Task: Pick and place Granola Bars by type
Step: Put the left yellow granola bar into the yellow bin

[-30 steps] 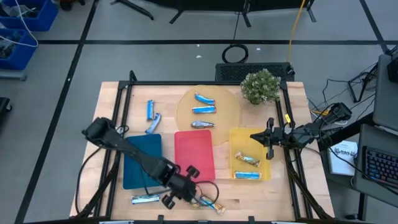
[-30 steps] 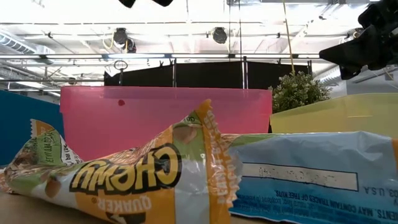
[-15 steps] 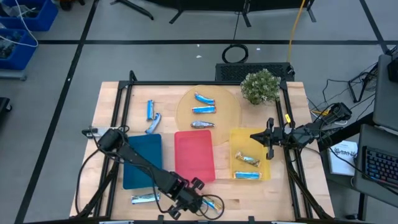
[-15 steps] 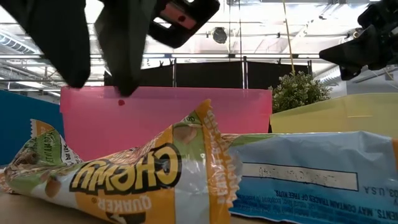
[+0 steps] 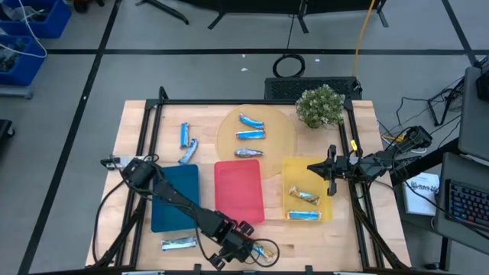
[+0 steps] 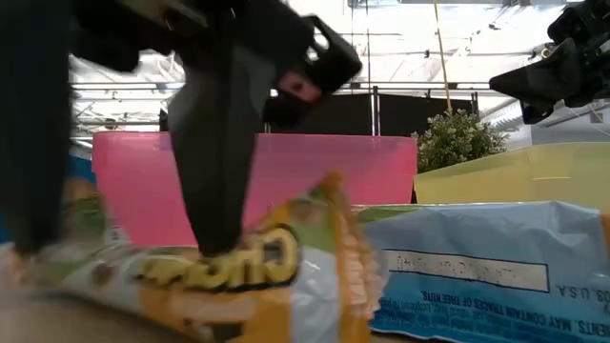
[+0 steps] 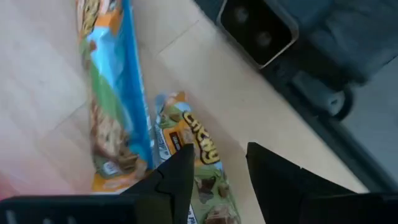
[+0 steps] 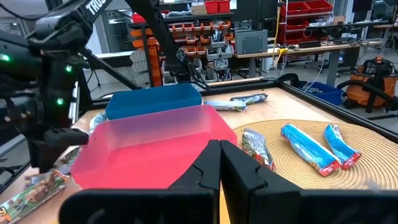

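Note:
My left gripper (image 5: 241, 250) is open and low at the table's near edge. Its fingers stand either side of a brown-gold granola bar (image 7: 199, 155), which lies beside a bright blue bar (image 7: 115, 93). A silver-blue bar (image 5: 177, 244) lies to its left on the table. Three bars lie on the round tan disc (image 5: 275, 134), two on the table's far left (image 5: 186, 142), and two in the yellow tray (image 5: 321, 172). My right gripper (image 5: 330, 174) is shut and empty, and waits above the yellow tray's far end. My left gripper comes from above, pointing down, with its fingers across the brown-gold bar, one on each side of it. In the low view one finger (image 6: 224, 162) meets the wrapper's top near its middle (image 6: 229, 262). The bar lies flat on the table.
The blue tray (image 5: 176, 197) and the red tray (image 5: 239, 191) lie side by side just beyond my left gripper. A potted plant (image 5: 319, 105) stands at the far right. The table's near edge runs close below the bars under my left gripper.
My left gripper has moved toward the table's near edge and come down over the two bars there, until its fingers stand around the brown-gold one. That bar's wrapper has shifted and crumpled under the fingers.

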